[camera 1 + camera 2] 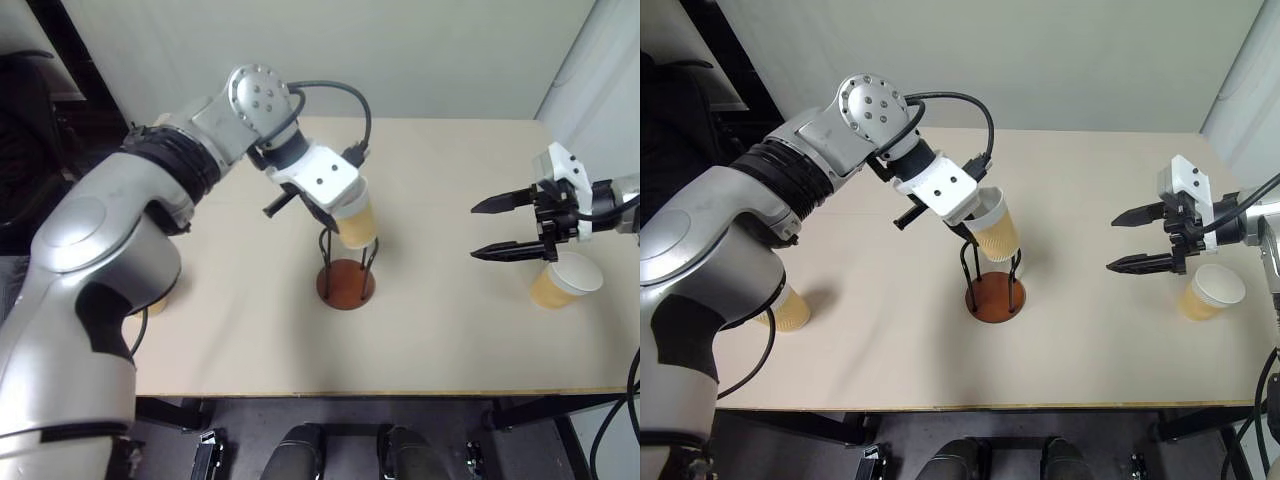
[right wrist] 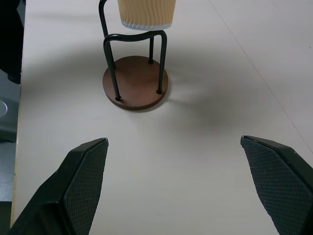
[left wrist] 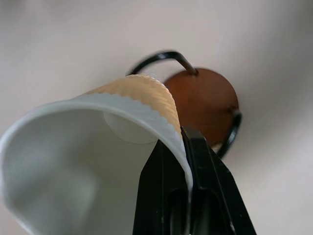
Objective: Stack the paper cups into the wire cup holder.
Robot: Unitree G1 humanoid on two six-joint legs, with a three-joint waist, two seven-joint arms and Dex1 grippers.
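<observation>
The left gripper [image 1: 975, 222] pinches a paper cup [image 1: 998, 228] by its rim, one black finger [image 3: 161, 196] inside the white mouth and the other outside against the ribbed tan wall, so the jaws are pressed together on the rim. That cup hangs tilted, its bottom just over the tops of the black wire loops of the wire cup holder [image 1: 994, 290], not yet down between them. The holder's reddish-brown disc base sits near the middle of the bench [image 1: 1090, 350], somewhat closer to the front edge than to the back. The right gripper [image 1: 1147, 238] hovers off toward the right edge with its two fingers spread wide and nothing between them, pointing in toward the holder. Just beside it, nearer the right edge, a second cup [image 1: 1210, 291] stands upright, mouth showing white. A third cup [image 1: 789, 309] stands near the left edge, partly hidden behind the left arm.
</observation>
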